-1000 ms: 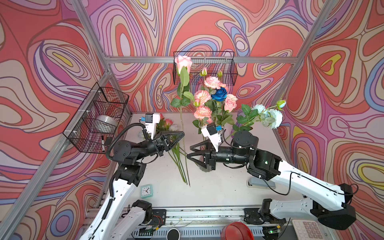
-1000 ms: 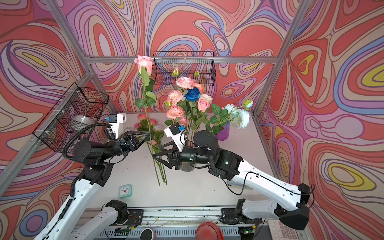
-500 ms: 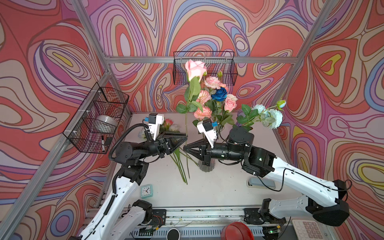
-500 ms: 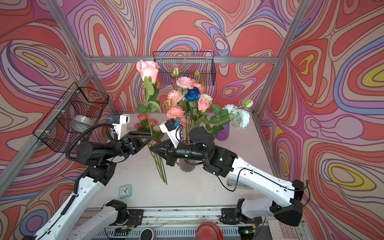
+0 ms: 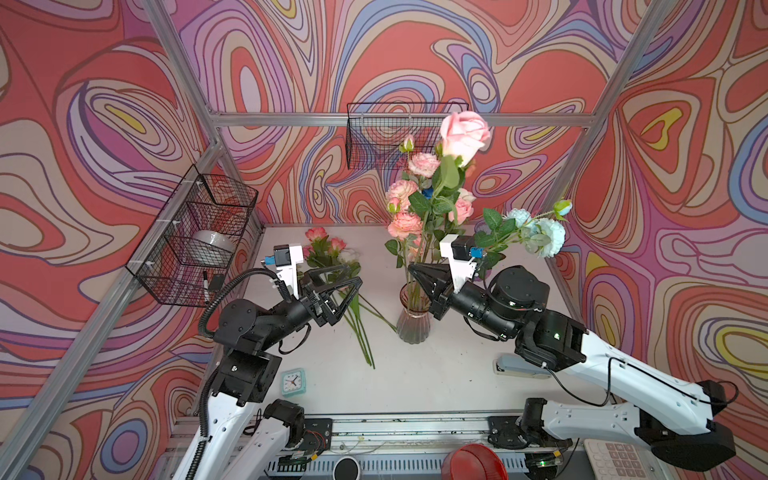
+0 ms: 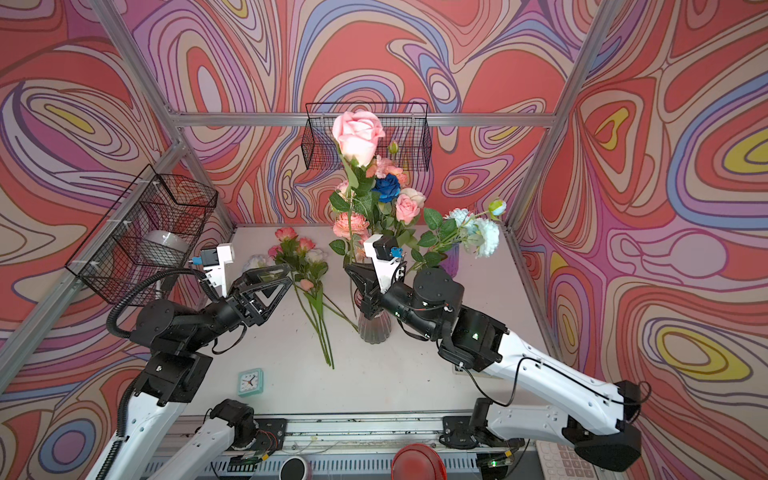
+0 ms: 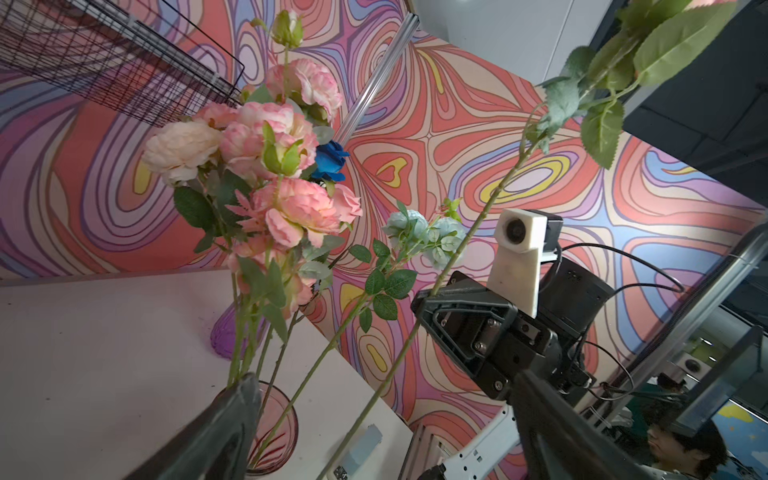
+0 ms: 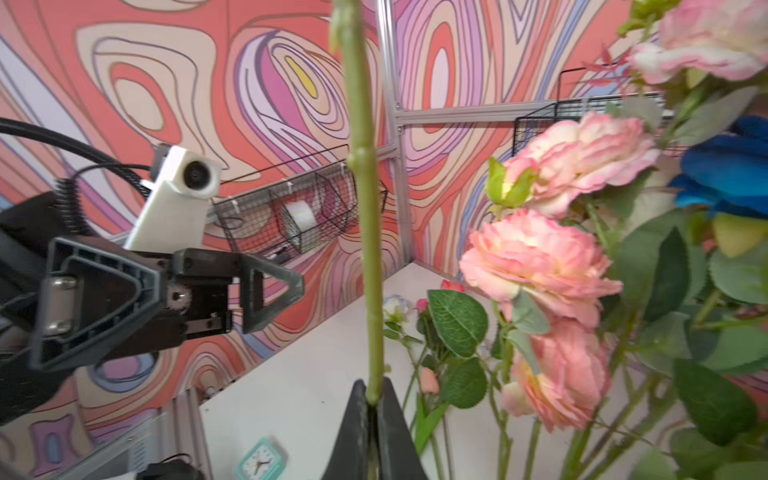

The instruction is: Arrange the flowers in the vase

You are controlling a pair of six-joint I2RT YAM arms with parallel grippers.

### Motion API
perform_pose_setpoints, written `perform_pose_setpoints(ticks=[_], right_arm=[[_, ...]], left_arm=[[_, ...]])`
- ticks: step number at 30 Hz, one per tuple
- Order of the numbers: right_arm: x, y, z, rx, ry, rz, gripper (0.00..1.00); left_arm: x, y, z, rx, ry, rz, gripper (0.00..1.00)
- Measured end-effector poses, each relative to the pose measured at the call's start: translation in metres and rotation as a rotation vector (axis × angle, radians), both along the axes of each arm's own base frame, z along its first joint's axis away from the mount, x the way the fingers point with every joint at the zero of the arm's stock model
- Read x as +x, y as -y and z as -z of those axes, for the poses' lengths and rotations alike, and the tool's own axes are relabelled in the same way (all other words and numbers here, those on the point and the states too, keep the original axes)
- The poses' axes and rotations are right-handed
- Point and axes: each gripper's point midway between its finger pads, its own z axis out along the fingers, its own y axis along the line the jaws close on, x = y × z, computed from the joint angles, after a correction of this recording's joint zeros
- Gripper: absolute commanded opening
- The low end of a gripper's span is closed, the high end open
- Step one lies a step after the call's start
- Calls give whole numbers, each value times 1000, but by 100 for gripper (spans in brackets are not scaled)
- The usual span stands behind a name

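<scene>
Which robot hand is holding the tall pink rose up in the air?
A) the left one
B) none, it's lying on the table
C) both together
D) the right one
D: the right gripper has its fingers pinched shut on the stem of the tall pink rose, while the left gripper stands open and apart from it.

Teal clock (image 5: 293, 381) on table (image 5: 436, 386), side wire basket (image 5: 166, 266) holding tape roll (image 5: 214, 246); back-wall basket (image 5: 374, 141)
</scene>
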Motion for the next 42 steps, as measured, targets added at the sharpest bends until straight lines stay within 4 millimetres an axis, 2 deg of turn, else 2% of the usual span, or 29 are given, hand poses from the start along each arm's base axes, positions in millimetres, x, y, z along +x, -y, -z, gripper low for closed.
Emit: perform_pose_setpoints(ticks=[5, 7, 15, 21, 22, 25, 28, 31, 34, 37, 42], right_arm=[[24, 1, 27, -103, 72, 127, 0], [31, 0, 35, -133, 90, 157, 0], [49, -4, 51, -172, 96, 198, 0], [52, -1, 90, -210, 15, 216, 0], [53, 0, 97, -216, -6, 223, 5], [53, 4, 115, -222, -64, 242, 31], [49, 10, 128, -214, -125, 246, 44], [42, 16, 130, -193, -166, 235, 50], [34, 20, 123, -153, -196, 208, 56], [24, 22, 118, -123, -224, 170, 59], [9, 22, 122, -117, -283, 100, 64]], left_arm=[[15, -1, 36, 42, -97, -42, 96], [17, -1, 44, 52, -120, -48, 96], [19, -1, 47, 59, -125, -53, 96], [21, -2, 52, 65, -140, -66, 96], [22, -3, 54, 67, -147, -71, 96], [26, -3, 60, 77, -169, -82, 95], [31, -4, 68, 90, -200, -95, 95], [36, -4, 77, 104, -238, -106, 95], [41, -4, 87, 119, -275, -116, 95], [46, -3, 99, 139, -320, -122, 95], [49, -5, 113, 162, -371, -138, 95]])
